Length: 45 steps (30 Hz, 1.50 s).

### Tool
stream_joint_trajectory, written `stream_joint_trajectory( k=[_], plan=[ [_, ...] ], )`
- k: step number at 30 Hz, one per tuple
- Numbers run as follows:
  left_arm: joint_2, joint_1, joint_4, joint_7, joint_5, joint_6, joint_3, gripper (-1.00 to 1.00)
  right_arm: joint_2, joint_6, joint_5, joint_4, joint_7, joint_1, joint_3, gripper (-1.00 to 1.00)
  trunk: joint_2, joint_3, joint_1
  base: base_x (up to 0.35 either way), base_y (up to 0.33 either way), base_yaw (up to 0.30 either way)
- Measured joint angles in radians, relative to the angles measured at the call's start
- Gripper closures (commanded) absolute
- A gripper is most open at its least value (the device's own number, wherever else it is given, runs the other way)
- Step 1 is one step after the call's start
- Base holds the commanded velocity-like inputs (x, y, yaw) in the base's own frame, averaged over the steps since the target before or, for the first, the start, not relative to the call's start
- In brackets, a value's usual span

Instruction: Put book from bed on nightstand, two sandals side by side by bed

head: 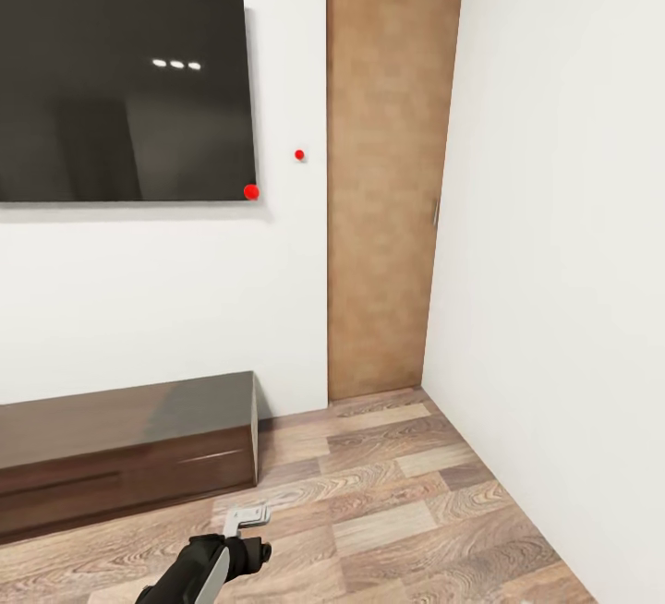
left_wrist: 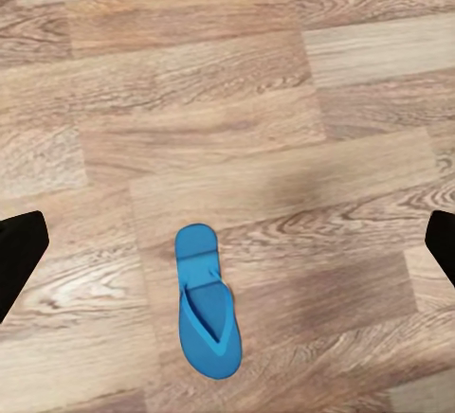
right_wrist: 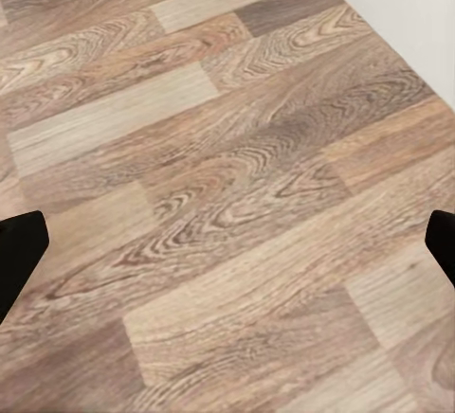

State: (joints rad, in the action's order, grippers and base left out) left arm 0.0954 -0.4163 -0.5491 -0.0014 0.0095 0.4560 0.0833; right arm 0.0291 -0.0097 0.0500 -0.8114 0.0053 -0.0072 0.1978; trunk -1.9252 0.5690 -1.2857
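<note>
**One sandal lies under the left claw**

The head view faces a corner of the bedroom: wood-plank floor, brown door, a dark screen above a long TV bench. The left arm reaches low over the floor. From its wrist, the left claw stands wide open and empty — a blue sandal lies flat below it, between the fingers, its long axis running along the claw's line of sight. The right claw, also spread wide and empty, looks at bare planks.

Frame edges crop the TV bench and screen.
</note>
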Motion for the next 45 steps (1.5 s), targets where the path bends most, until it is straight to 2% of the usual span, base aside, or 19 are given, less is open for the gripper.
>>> stream_joint_trajectory(
  k=[21,23,24,25,26,27,28,30,31,32,33,34,35,36,37,38,41,45],
  plan=[
    [0.000,0.000,0.000,0.000,0.000,0.000,0.000,-1.00,0.004,0.005,0.000,-0.004,0.006,0.000,-0.001,-1.00,-0.147,0.066,-0.081,0.000,0.000,0.000],
    [0.000,0.000,0.000,0.000,0.000,0.000,0.000,-1.00,0.030,0.014,0.005,-0.022,0.016,0.000,0.008,-1.00,-0.161,0.072,-0.088,0.000,0.000,0.000],
    [0.000,0.001,0.000,0.000,0.000,-0.001,0.000,-1.00,0.057,0.028,0.015,-0.041,0.022,0.000,0.013,-1.00,-0.168,0.075,-0.092,0.000,0.000,0.000],
    [0.000,0.001,0.000,0.000,0.000,-0.001,0.000,-1.00,0.074,0.043,0.024,-0.053,0.025,0.000,0.014,-1.00,-0.175,0.078,-0.096,0.000,0.000,0.000],
    [0.000,0.001,0.000,0.000,0.000,-0.001,0.000,-1.00,0.103,0.095,0.048,-0.079,0.029,0.000,0.016,-1.00,-0.182,0.081,-0.100,0.000,0.000,0.000],
    [0.000,0.001,0.000,0.000,0.000,-0.001,0.000,-1.00,0.134,0.216,0.113,-0.123,0.045,-0.002,0.018,-1.00,-0.189,0.085,-0.104,0.000,0.000,0.000],
    [0.000,0.001,0.000,0.000,0.000,-0.001,0.000,-1.00,0.142,0.262,0.140,-0.137,0.057,-0.002,0.018,-1.00,-0.196,0.088,-0.107,0.000,0.000,0.000],
    [0.000,0.001,0.000,0.000,0.000,-0.001,0.000,-1.00,0.159,0.410,0.238,-0.172,0.133,-0.005,0.019,-1.00,-0.210,0.094,-0.115,0.000,0.000,0.000],
    [0.000,0.001,0.000,0.000,0.000,-0.001,0.000,-1.00,0.163,0.438,0.261,-0.178,0.160,-0.006,0.019,-1.00,-0.217,0.097,-0.119,0.000,0.000,0.000],
    [0.000,0.001,0.000,0.000,0.000,-0.001,0.000,-1.00,0.170,0.477,0.301,-0.186,0.220,-0.007,0.019,-1.00,-0.224,0.100,-0.123,0.000,0.000,0.000],
    [0.000,0.001,0.000,0.000,0.000,-0.001,0.000,-1.00,0.176,0.492,0.320,-0.190,0.256,-0.007,0.019,-1.00,-0.231,0.103,-0.127,0.000,0.000,0.000],
    [0.000,0.001,0.000,0.000,0.000,0.000,0.000,-1.00,0.190,0.513,0.354,-0.198,0.329,-0.008,0.020,-1.00,-0.238,0.106,-0.130,0.000,0.000,0.000],
    [0.000,0.001,0.000,0.000,0.000,0.000,-0.001,-1.00,0.208,0.531,0.384,-0.203,0.406,-0.008,0.020,-1.00,-0.245,0.110,-0.134,0.000,0.000,0.000],
    [0.000,0.001,0.000,0.000,0.001,0.000,-0.001,-1.00,0.219,0.541,0.398,-0.205,0.445,-0.009,0.020,-1.00,-0.252,0.113,-0.138,0.000,0.000,0.000],
    [0.000,0.001,0.000,0.000,0.001,0.000,-0.001,-1.00,0.250,0.581,0.440,-0.209,0.544,-0.009,0.020,-1.00,-0.259,0.116,-0.142,0.000,0.000,0.000],
    [0.001,0.001,0.000,0.000,0.001,0.000,-0.001,-1.00,0.265,0.614,0.468,-0.211,0.604,-0.009,0.020,-1.00,-0.266,0.119,-0.146,0.000,0.000,0.000],
    [0.001,0.001,0.000,0.000,0.001,0.000,-0.001,-1.00,0.282,0.664,0.511,-0.214,0.708,-0.009,0.021,-1.00,-0.287,0.128,-0.157,0.000,0.000,0.000],
    [0.001,0.002,0.000,0.000,0.001,0.000,-0.003,-1.00,0.288,0.682,0.527,-0.213,0.750,-0.009,0.023,-1.00,-0.315,0.141,-0.173,0.000,0.000,0.000]
  ],
)
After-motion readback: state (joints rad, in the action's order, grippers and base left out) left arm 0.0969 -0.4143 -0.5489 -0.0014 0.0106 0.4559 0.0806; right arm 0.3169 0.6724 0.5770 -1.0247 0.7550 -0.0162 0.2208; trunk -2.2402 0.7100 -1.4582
